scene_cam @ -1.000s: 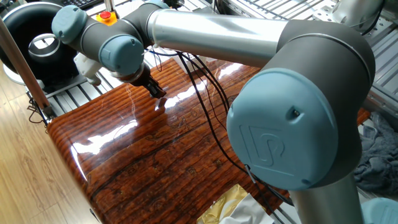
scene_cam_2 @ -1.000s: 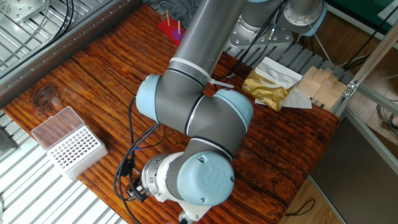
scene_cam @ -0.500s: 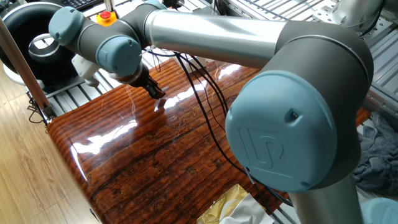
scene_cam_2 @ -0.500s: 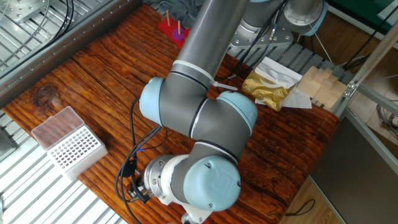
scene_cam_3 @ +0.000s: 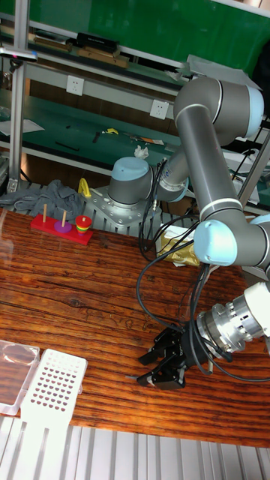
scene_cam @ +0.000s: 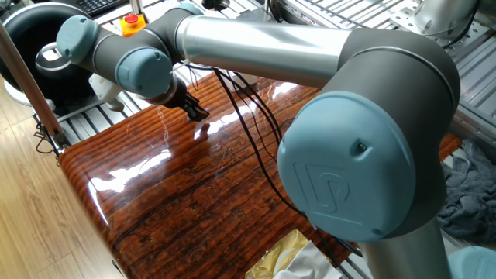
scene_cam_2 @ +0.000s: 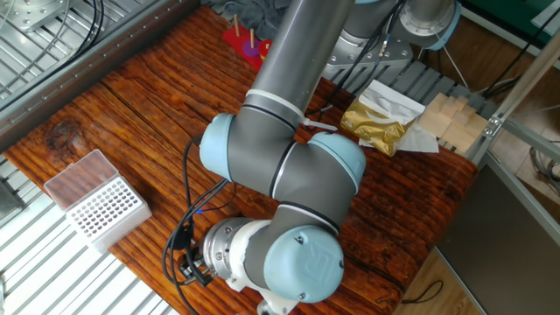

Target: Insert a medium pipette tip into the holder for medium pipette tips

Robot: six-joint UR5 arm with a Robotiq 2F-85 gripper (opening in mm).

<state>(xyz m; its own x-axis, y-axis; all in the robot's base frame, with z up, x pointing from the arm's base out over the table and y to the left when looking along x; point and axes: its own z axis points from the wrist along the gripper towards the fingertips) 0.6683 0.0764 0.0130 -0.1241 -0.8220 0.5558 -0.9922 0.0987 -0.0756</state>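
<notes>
The holder for medium pipette tips (scene_cam_2: 106, 211) is a white block with a grid of holes. It sits at the table's edge and also shows in the tall fixed view (scene_cam_3: 51, 389). My gripper (scene_cam_3: 144, 372) hangs low over the wood, to the right of the holder and apart from it. In one fixed view the gripper (scene_cam: 198, 115) points down at the glossy tabletop. In the other fixed view the wrist hides most of the gripper (scene_cam_2: 187, 268). Its black fingers (scene_cam_3: 154, 360) converge toward the tips, and the gap between them is unclear. No medium pipette tip can be made out.
A clear brown-tinted lid (scene_cam_2: 77, 174) lies beside the holder. A red ring-stacking toy (scene_cam_3: 62, 223) and grey cloth (scene_cam_3: 46, 196) sit at the back. A gold foil bag (scene_cam_2: 374, 123) lies near the arm's base. Black cables (scene_cam: 256, 132) hang from the arm over the table.
The forearm and wrist have shifted slightly and turned. The gripper stays at nearly the same spot over the table. The holder has not moved.
</notes>
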